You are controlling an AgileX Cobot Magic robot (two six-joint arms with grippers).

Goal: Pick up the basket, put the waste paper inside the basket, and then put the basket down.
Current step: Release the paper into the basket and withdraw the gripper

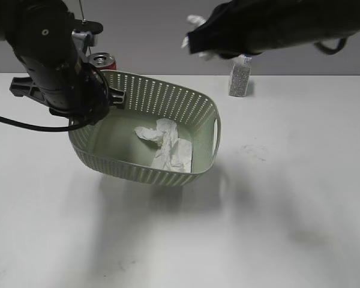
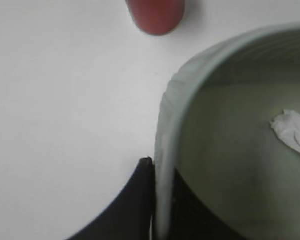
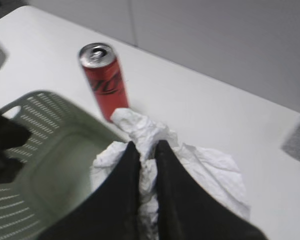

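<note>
The pale green slotted basket point(image 1: 162, 105) hangs tilted above the table, gripped at its left rim. My left gripper point(image 1: 95, 105) is shut on that rim, one finger on each side of the wall point(image 2: 162, 195). Crumpled white waste paper point(image 1: 168, 147) lies inside the basket and shows at the right edge of the left wrist view point(image 2: 292, 132). My right gripper point(image 3: 147, 150) is shut on another white paper wad point(image 3: 200, 165), held high over the basket's far side. In the exterior view this wad point(image 1: 195, 24) peeks out by the right gripper point(image 1: 198, 39).
A red can point(image 1: 103, 62) stands behind the basket at the back left; it also shows in the right wrist view point(image 3: 104, 80) and the left wrist view point(image 2: 155, 15). A small grey-white carton point(image 1: 239, 77) stands at the back right. The table point(image 1: 276, 210) is white.
</note>
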